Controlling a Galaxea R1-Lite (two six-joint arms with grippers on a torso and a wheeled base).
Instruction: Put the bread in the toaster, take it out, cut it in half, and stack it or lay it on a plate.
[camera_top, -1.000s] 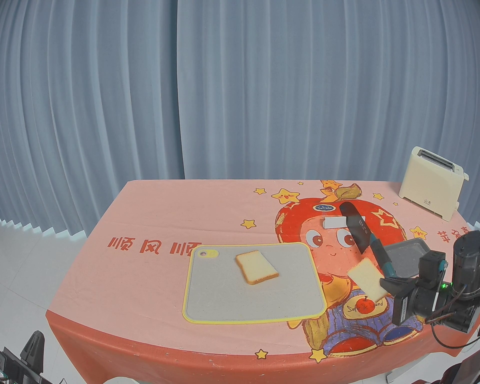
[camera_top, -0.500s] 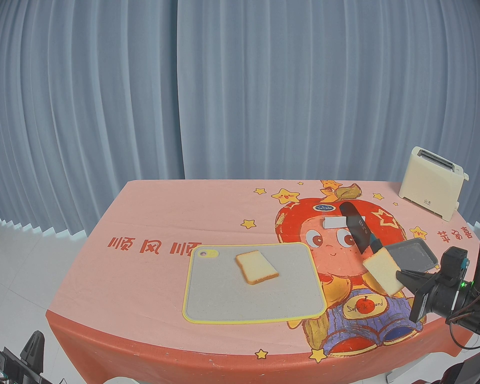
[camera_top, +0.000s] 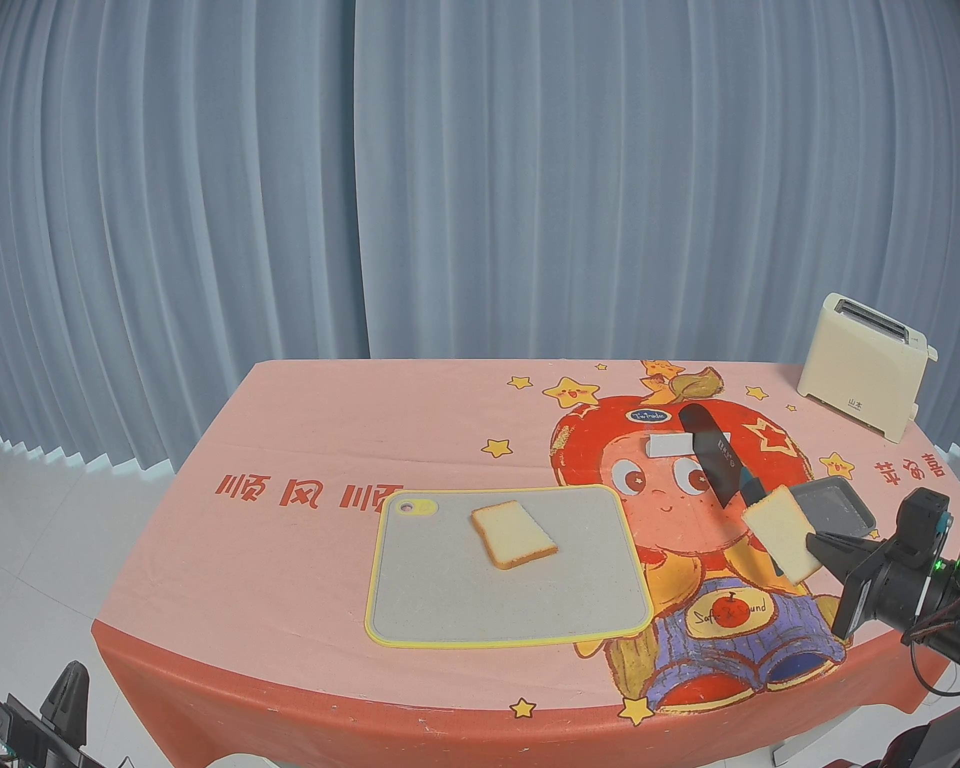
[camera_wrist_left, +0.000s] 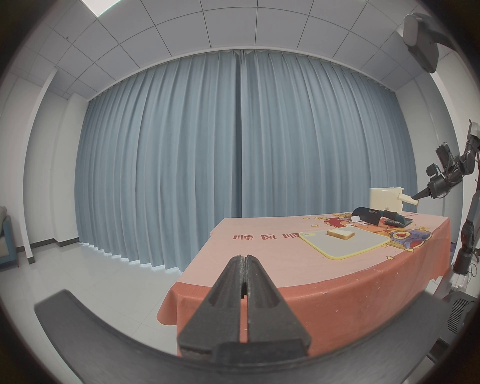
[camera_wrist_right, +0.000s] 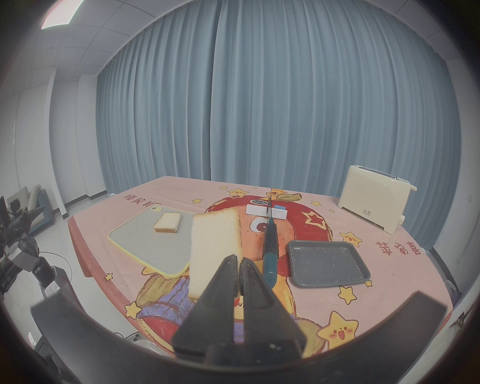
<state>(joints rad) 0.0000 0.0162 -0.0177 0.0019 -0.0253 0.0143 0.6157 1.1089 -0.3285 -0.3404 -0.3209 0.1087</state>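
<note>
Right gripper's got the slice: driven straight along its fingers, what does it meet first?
Likely the knife, lying just beyond the right gripper and its bread slice. The gripper is raised, so it might pass over the knife.

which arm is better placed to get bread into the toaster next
Right. The right end effector grips a bread slice in the air, on the toaster side of the table. The left end effector is shut, empty, low off the near left corner.
</note>
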